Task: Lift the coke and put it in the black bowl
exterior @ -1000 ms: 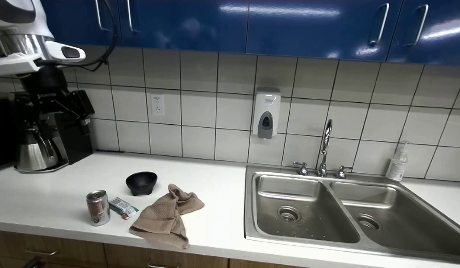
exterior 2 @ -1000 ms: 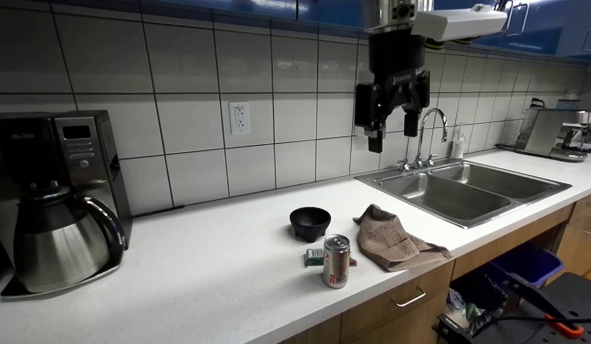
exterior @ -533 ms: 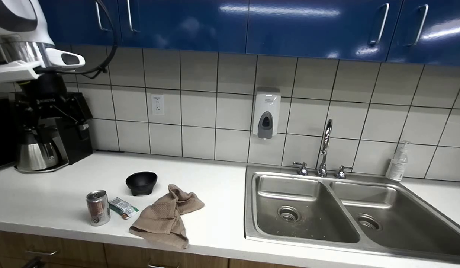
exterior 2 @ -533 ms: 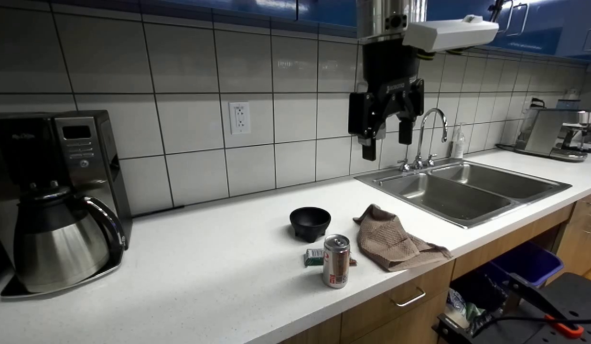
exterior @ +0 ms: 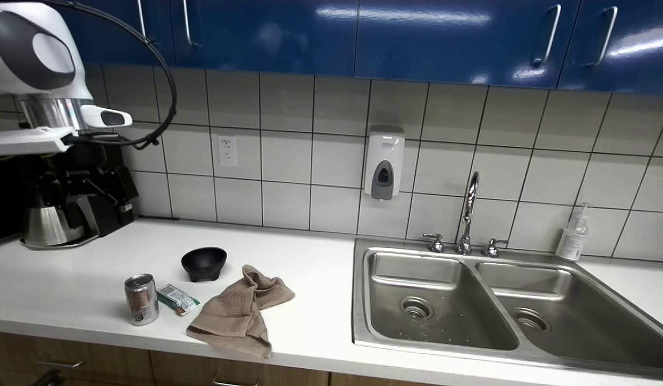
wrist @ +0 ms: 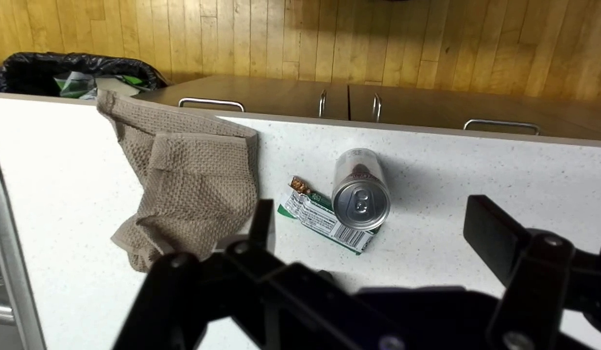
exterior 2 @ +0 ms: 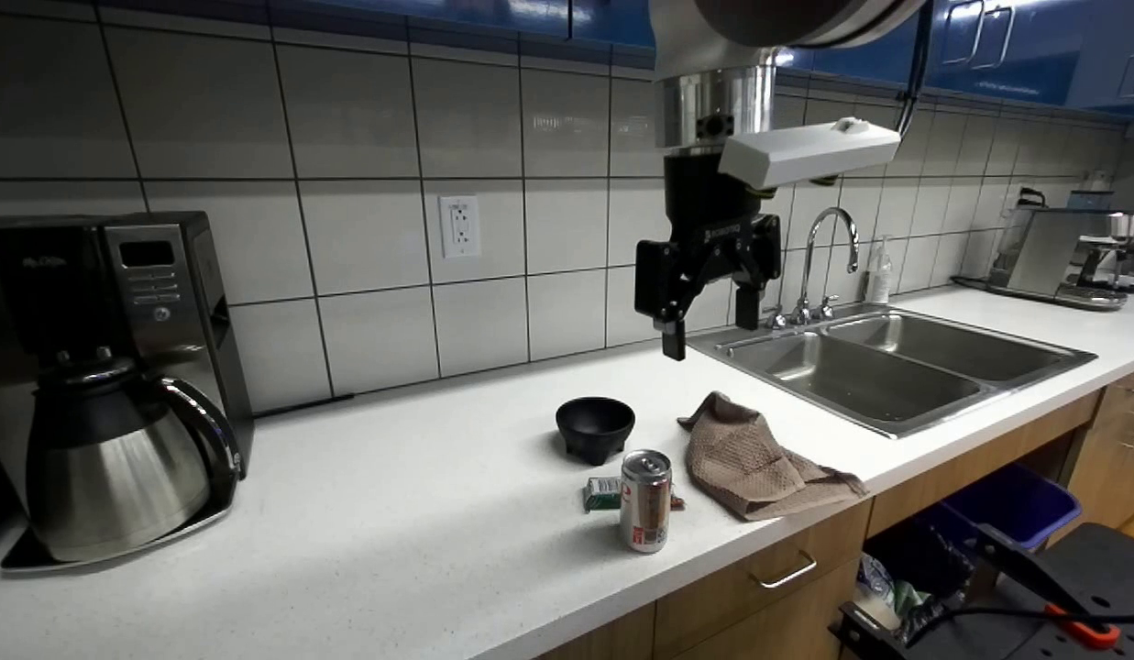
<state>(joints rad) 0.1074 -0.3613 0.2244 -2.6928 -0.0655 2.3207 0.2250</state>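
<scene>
So, in an exterior view, the coke is a small silver cylindrical metal can (exterior: pixel 142 300) with a reddish-brown patch down its side, standing upright on the white countertop (exterior: pixel 63 292) near the front edge. A flat green-and-white wrapper (exterior: pixel 178 298) lies just beside it, and a small round black bowl (exterior: pixel 203 264) on stubby feet sits farther back. Past those you've got a rumpled brown cloth towel (exterior: pixel 240 313), then a strip of counter, then the stainless steel double sink (exterior: pixel 361 300). Plenty of white surface left of the can, too.

Also in an exterior view, the black two-fingered gripper (exterior 2: pixel 710 328) hangs well above the counter, jaws spread wide with the tiled wall (exterior 2: pixel 365 238) showing through the gap. The can's got some red marks here and blocks part of the wrapper. Front edge is pretty close to it; the roomier stretch runs toward the silver-and-black coffee maker (exterior 2: pixel 159 321).

Wrist view: jaws wide apart, can down on the counter. You can see its silver lid and pull tab, plus dark red lettering. The lid overlaps the wrapper from this angle, so can't tell if they touch. Towel's to the left, brown wooden drawers (wrist: pixel 417 107) past the edge, white counter to the right.
</scene>
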